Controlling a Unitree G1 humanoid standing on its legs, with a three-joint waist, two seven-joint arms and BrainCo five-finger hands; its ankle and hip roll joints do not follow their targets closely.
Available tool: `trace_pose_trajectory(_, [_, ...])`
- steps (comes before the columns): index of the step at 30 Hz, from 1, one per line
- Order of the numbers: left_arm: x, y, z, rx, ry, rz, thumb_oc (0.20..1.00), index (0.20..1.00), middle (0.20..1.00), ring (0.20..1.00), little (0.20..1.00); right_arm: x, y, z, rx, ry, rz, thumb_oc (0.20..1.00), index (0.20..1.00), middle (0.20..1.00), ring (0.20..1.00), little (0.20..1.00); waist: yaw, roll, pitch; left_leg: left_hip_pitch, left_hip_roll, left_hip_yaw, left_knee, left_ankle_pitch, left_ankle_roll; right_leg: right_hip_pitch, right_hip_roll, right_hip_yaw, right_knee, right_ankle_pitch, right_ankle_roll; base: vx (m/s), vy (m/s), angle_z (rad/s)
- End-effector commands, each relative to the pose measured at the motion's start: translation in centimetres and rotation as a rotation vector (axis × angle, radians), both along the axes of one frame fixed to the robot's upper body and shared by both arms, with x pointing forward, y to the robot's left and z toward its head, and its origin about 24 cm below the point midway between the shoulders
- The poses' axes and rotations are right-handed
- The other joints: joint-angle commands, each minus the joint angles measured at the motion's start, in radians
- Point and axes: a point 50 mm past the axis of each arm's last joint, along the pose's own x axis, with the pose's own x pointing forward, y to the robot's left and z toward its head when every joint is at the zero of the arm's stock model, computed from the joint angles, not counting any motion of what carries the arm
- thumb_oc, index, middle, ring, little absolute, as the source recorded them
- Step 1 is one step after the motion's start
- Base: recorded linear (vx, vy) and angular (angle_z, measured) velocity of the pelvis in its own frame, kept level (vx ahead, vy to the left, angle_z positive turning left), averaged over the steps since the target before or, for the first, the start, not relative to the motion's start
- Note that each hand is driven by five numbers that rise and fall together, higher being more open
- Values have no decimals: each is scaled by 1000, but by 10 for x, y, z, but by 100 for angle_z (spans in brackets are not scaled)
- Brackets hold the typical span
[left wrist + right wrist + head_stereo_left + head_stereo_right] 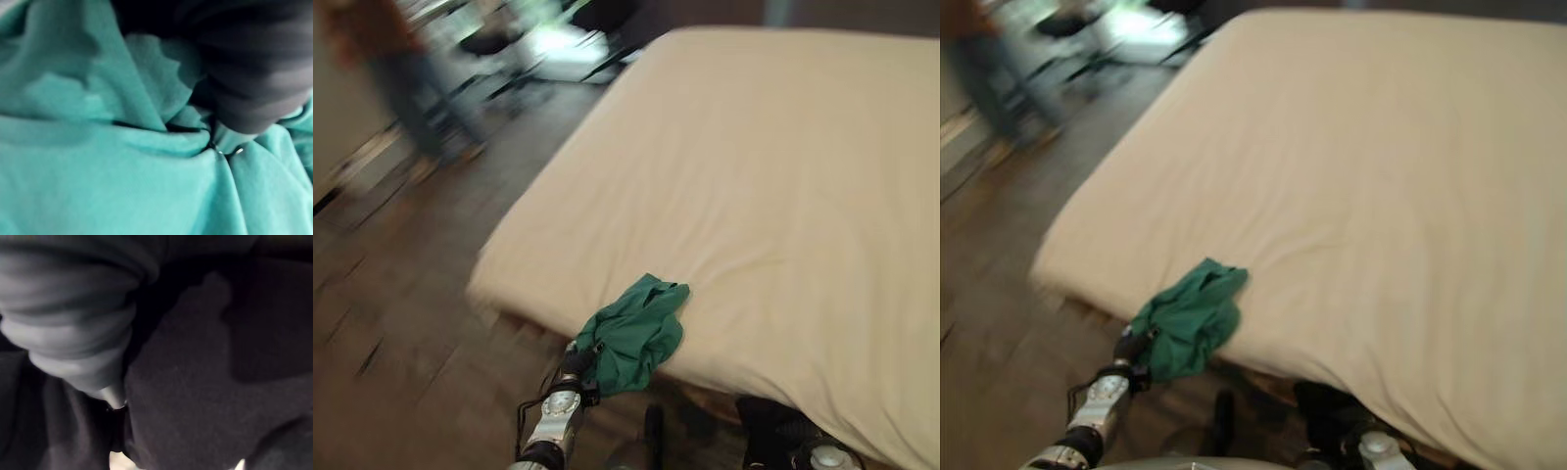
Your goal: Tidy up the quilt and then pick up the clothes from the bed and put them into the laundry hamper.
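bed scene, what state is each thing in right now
quilt: spread flat over the bed
green garment: bunched at the bed's near edge, left robot hand buried in it
dark garment: crumpled around the right robot hand
person: standing on the floor beyond the bed

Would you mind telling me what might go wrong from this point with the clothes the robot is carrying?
The green garment bunches round the left hand and hangs over the bed edge, so it may drag the cover. The right hand is buried in dark cloth; its hold is unverifiable. A person stands nearby.
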Motion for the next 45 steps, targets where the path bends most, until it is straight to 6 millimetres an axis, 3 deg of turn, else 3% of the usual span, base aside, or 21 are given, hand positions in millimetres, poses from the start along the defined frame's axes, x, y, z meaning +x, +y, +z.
trace_pose_trajectory(1, [-56, 65, -14, 121, 182, 209, 200, 200, 200, 200, 200, 36, -3, 21, 17, -191, -75, 200, 200, 200, 200, 200, 36, -70, 47, 140, 162, 261, 95, -126, -23, 42, -70, -104, 5, -67, 35, -263, 208, 171])
trace_pose_trajectory(2, [-56, 65, -14, 122, 183, 209, 200, 200, 200, 200, 200, 36, -3, 21, 18, -190, -75, 200, 200, 200, 200, 200, 31, -70, 48, 139, 164, 254, 99, -127, -25, 47, -68, -111, 4, -69, 35, -236, 349, 280])
trace_pose_trajectory(3, [-53, 70, -12, 121, 171, 239, 200, 200, 200, 200, 200, 25, -4, 15, 25, -156, -115, 200, 200, 200, 200, 200, 24, -88, 31, 175, 254, 333, 109, -107, -41, 68, -95, -186, 18, -58, 35, -118, 200, 294])
trace_pose_trajectory(6, [-58, 71, -13, 118, 181, 253, 200, 200, 200, 200, 200, 9, -6, 8, 38, -114, -166, 200, 200, 200, 200, 200, 18, -87, 13, 189, 286, 367, 78, -85, -53, 97, -107, -240, 28, -55, 42, -58, 360, 212])
trace_pose_trajectory(8, [-63, 74, -14, 117, 195, 267, 200, 200, 200, 200, 200, 0, -7, 2, 54, -77, -217, 200, 200, 200, 200, 200, 30, -94, -4, 180, 246, 335, 21, -92, -55, 91, -151, -269, 95, -36, 68, 103, 469, 218])
trace_pose_trajectory(10, [-61, 80, -11, 133, 187, 270, 200, 200, 200, 200, 200, -2, -5, 0, 67, -66, -246, 200, 200, 200, 200, 200, 23, -101, 17, 176, 176, 292, -18, -123, -19, 41, -256, -271, 258, 45, 102, 80, 403, 211])
trace_pose_trajectory(12, [-60, 85, -10, 159, 193, 267, 200, 200, 200, 200, 200, 0, -5, 0, 72, -74, -264, 200, 200, 200, 200, 200, 7, -110, 32, 170, 144, 266, -35, -133, 1, 9, -275, -220, 307, 67, 116, 56, 332, 124])
trace_pose_trajectory(13, [-52, 83, -8, 176, 182, 233, 200, 200, 200, 200, 200, 10, 1, 4, 103, -114, -252, 200, 200, 200, 200, 200, -49, -100, 63, 177, 124, 223, -52, -132, 0, -106, -181, 46, 335, -11, 84, 138, 450, 110])
trace_pose_trajectory(14, [-50, 79, -9, 176, 186, 213, 200, 200, 200, 200, 200, 11, 1, 5, 108, -120, -256, 200, 200, 200, 200, 200, -77, -89, 81, 188, 108, 184, -55, -134, 2, -142, -100, 166, 327, -92, 75, 119, 390, 148])
trace_pose_trajectory(15, [-47, 76, -9, 174, 181, 199, 200, 200, 200, 200, 200, 11, -1, 6, 106, -131, -263, 200, 200, 200, 200, 200, -94, -82, 96, 181, 91, 163, -54, -122, 12, -168, -43, 233, 297, -101, 63, 55, 138, 177])
trace_pose_trajectory(19, [-40, 68, -10, 202, 187, 117, 200, 200, 200, 200, 200, 12, -5, 7, 96, -137, -272, 200, 200, 200, 200, 200, -134, -91, 109, 198, 31, 87, -48, -150, 28, -146, 9, 345, 145, -90, 62, 111, 38, 187])
trace_pose_trajectory(27, [-54, 56, -19, 184, 231, 42, 200, 200, 200, 200, 200, 1, -4, 2, 79, -88, -209, 200, 200, 200, 200, 200, -123, -105, 60, 233, 1, 83, -45, -165, 36, -46, 5, 338, 36, -56, 60, 100, 1, 40])
trace_pose_trajectory(28, [-50, -28, -31, 47, 223, -245, 200, 200, 200, 200, 200, 33, -10, 15, 180, -207, -295, 200, 200, 200, 200, 200, -52, -64, 132, 230, -90, -153, -77, -164, 71, -64, 93, 322, 38, -68, 20, 76, 6, -2])
trace_pose_trajectory(29, [-42, -40, -32, 66, 229, -250, 200, 200, 200, 200, 200, 32, -8, 13, 185, -198, -316, 200, 200, 200, 200, 200, -52, -66, 123, 222, -92, -161, -77, -169, 72, -71, 97, 319, 49, -75, 18, 122, -34, 17])
trace_pose_trajectory(30, [-25, -43, -29, 115, 230, -245, 200, 200, 200, 200, 200, 31, 8, 8, 227, -186, -289, 200, 200, 200, 200, 200, -58, -79, 99, 221, -88, -150, -77, -177, 69, -75, 106, 321, 70, -92, 15, 123, -35, 24])
trace_pose_trajectory(35, [-14, -28, -26, 242, 274, -298, 200, 200, 200, 200, 200, 25, 43, -1, 312, -108, -165, 200, 200, 200, 200, 200, -84, -112, 48, 255, -62, -115, -77, -197, 47, -61, 129, 328, 78, -112, 2, 211, -113, 3])
trace_pose_trajectory(40, [-10, -18, -23, 273, 263, -296, 200, 200, 200, 200, 200, 27, 47, -1, 305, -99, -106, 200, 200, 200, 200, 200, -77, -131, 51, 262, -47, -73, 38, -212, 17, -13, 137, 318, 42, -119, -14, 109, -132, -16])
trace_pose_trajectory(41, [3, -12, -16, 281, 217, -263, 200, 200, 200, 200, 200, 31, 43, 4, 285, -123, -76, 200, 200, 200, 200, 200, -48, -152, 86, 133, -13, -68, 316, -134, -22, 32, 144, 297, 26, -122, -43, 136, -358, -6])
trace_pose_trajectory(42, [20, -11, -5, 284, 161, -240, 200, 200, 200, 200, 200, 39, 36, 10, 258, -155, -56, 200, 200, 200, 200, 200, -18, -169, 115, 12, -13, -53, 497, -96, -8, 67, 142, 292, 12, -127, -60, 244, -390, -1])
trace_pose_trajectory(44, [23, -13, -3, 289, 147, -239, 200, 200, 200, 200, 200, 44, 32, 13, 247, -167, -59, 200, 200, 200, 200, 200, -8, -169, 114, -37, -34, -41, 505, -116, 2, 82, 143, 296, 0, -141, -60, 291, -111, 5])
trace_pose_trajectory(45, [19, -21, -5, 268, 136, -240, 200, 200, 200, 200, 200, 47, 28, 17, 243, -185, -61, 200, 200, 200, 200, 200, 16, -167, 99, -102, -59, 4, 420, -160, 31, 104, 147, 305, -4, -183, -54, 274, 1, 0])
